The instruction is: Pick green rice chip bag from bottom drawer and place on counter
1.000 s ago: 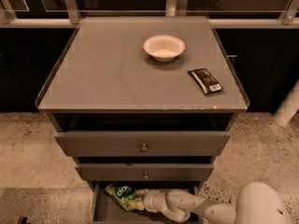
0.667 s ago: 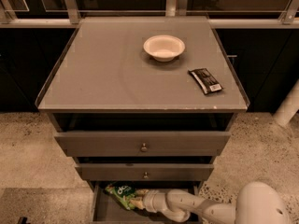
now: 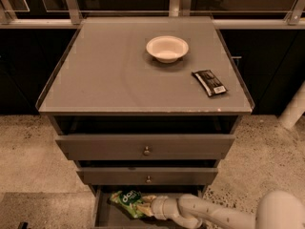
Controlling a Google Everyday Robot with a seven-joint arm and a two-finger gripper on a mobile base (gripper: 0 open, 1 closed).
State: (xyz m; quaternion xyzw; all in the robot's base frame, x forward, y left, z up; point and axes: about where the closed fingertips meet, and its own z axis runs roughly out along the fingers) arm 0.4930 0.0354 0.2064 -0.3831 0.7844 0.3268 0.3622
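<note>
The green rice chip bag (image 3: 126,201) lies in the open bottom drawer (image 3: 106,214), at its left side under the two upper drawers. My white arm reaches in from the lower right, and my gripper (image 3: 147,206) is at the bag's right end, with its tip hidden among the bag's folds. The grey counter (image 3: 114,75) spans the cabinet top above.
A white bowl (image 3: 167,48) and a small black flat wrapper (image 3: 209,82) sit on the counter's right half. Two closed drawers with round knobs (image 3: 147,151) lie above the open one. A white post (image 3: 294,109) stands at right on speckled floor.
</note>
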